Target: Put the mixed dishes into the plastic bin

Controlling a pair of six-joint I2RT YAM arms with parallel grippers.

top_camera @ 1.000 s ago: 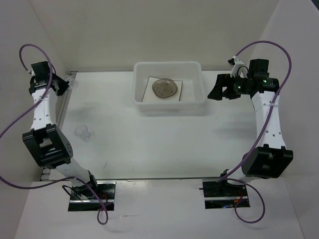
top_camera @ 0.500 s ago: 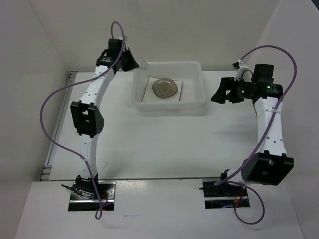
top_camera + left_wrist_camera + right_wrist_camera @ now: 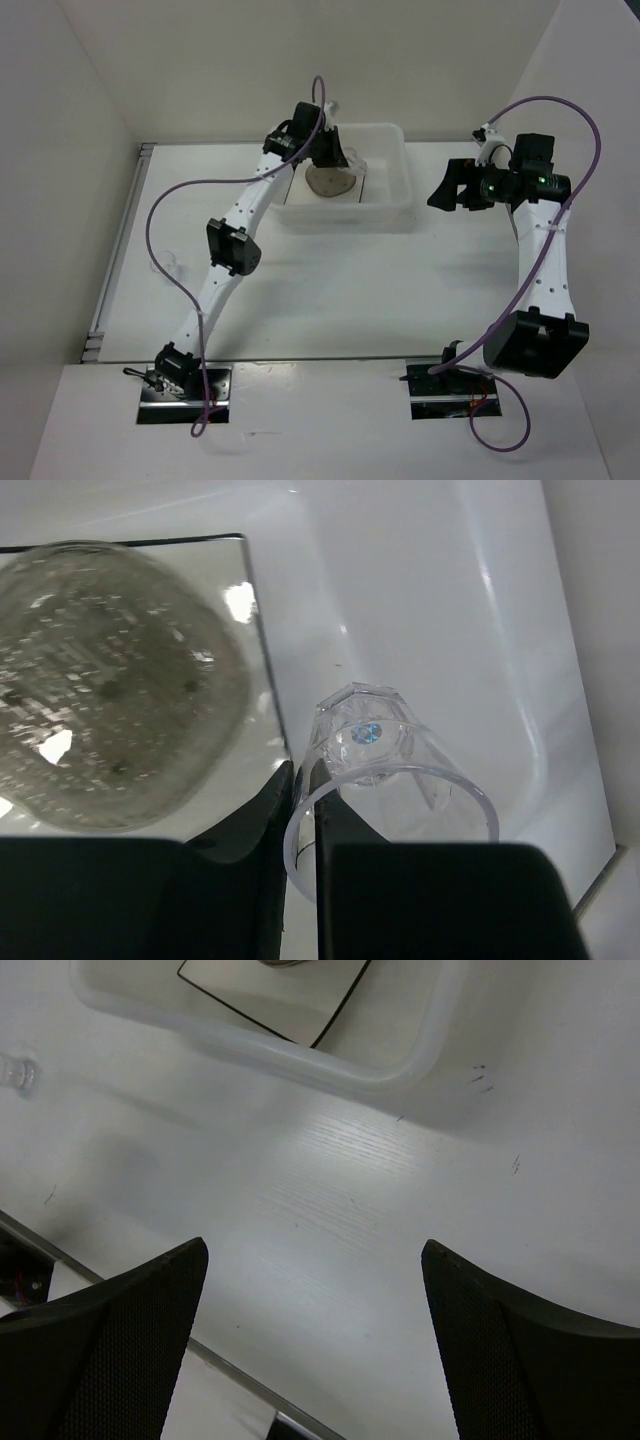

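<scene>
Left wrist view shows the left tool (image 3: 303,810) clamped on the rim of a cup (image 3: 385,770), lower middle of frame, over the bin (image 3: 480,630) floor beside the plate (image 3: 232,560). The cup looks light, slick and brittle, so the rim pinch suits it. The right tool (image 3: 312,1250) stands apart.
</scene>
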